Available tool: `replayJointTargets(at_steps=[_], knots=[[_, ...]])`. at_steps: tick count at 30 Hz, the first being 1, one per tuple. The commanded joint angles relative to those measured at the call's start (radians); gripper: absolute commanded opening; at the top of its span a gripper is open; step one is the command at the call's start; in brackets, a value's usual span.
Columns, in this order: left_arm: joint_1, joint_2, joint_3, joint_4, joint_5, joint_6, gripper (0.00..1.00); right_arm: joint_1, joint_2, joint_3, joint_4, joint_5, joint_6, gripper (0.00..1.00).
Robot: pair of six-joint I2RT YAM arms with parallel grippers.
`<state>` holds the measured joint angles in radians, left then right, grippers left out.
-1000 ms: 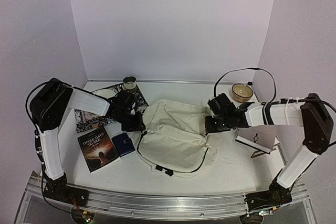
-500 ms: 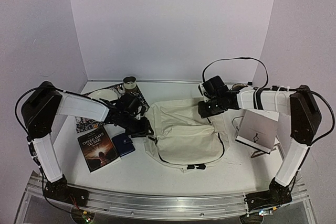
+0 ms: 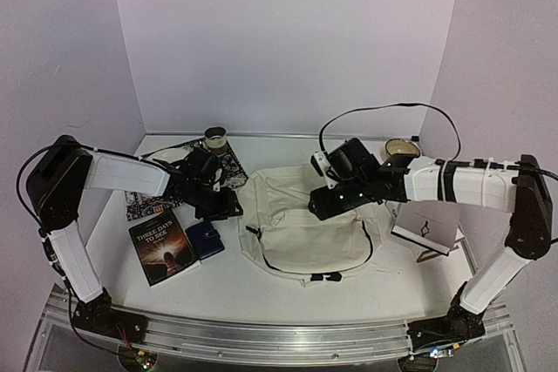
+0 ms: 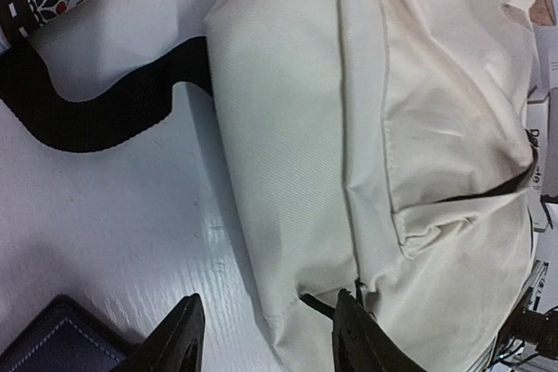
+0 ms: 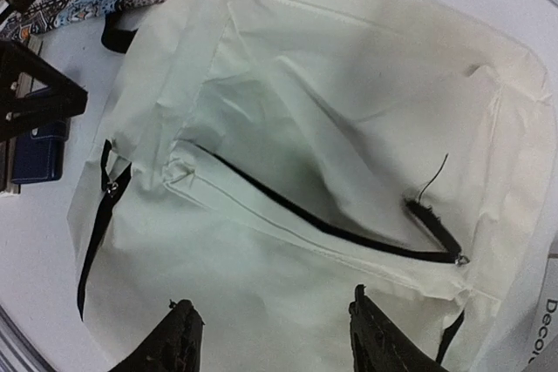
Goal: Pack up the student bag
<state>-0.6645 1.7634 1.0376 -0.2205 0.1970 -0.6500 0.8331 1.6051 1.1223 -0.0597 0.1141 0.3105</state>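
**Bag lying flat mid-table, both claws spread over it**

You are looking at a white table point(image 3: 384, 289) with the student bag point(image 3: 301, 233) lying flat at its middle, slightly toward the near edge. The cream fabric is slumping. A black zipper point(image 5: 323, 224) is running across its front, and a black strap point(image 4: 96, 102) is curling out from its left side onto the table.

At the back left corner a patterned cloth point(image 3: 144, 199) is lying flat. A book point(image 3: 163, 247) is sitting nearer the left edge, in front of that cloth. Along the right edge a white box point(image 3: 425, 226) is leaning just beside the bag's right side.

Your left gripper point(image 4: 268, 320) is hanging over the bag's left edge with its jaws spread and nothing between them. Your right gripper point(image 5: 272, 302) is hovering above the bag's back right part, jaws likewise spread and holding nothing.

A navy wallet point(image 3: 206, 239) is lying between the book and the bag, close by your left claw's outer finger. A small tin point(image 3: 214, 138) is standing at the back edge, and a round bowl point(image 3: 401, 149) is sitting toward the back right corner, partly hidden behind your right arm.
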Motion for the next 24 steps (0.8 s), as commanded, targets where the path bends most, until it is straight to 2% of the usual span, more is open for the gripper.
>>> replayJointTargets(at_steps=[1,5,10,14,19,24], knots=[[0.026,0.084,0.084,-0.007,-0.006,0.029,0.51,0.021,0.013,-0.045,0.032,-0.043,0.079,0.61],[0.044,0.156,0.125,-0.004,0.014,0.028,0.51,0.051,0.053,-0.046,0.041,-0.047,0.09,0.66],[0.041,0.223,0.155,0.04,0.122,0.008,0.47,0.07,0.089,-0.034,0.05,-0.041,0.093,0.73],[0.037,0.225,0.138,0.096,0.203,-0.021,0.35,0.072,0.087,-0.031,0.075,-0.005,0.089,0.77],[0.037,0.125,0.108,0.103,0.183,-0.025,0.02,0.071,0.037,-0.052,0.075,0.066,0.087,0.79],[0.037,-0.037,0.124,0.082,0.14,-0.007,0.0,0.071,-0.045,-0.089,0.073,0.143,0.088,0.8]])
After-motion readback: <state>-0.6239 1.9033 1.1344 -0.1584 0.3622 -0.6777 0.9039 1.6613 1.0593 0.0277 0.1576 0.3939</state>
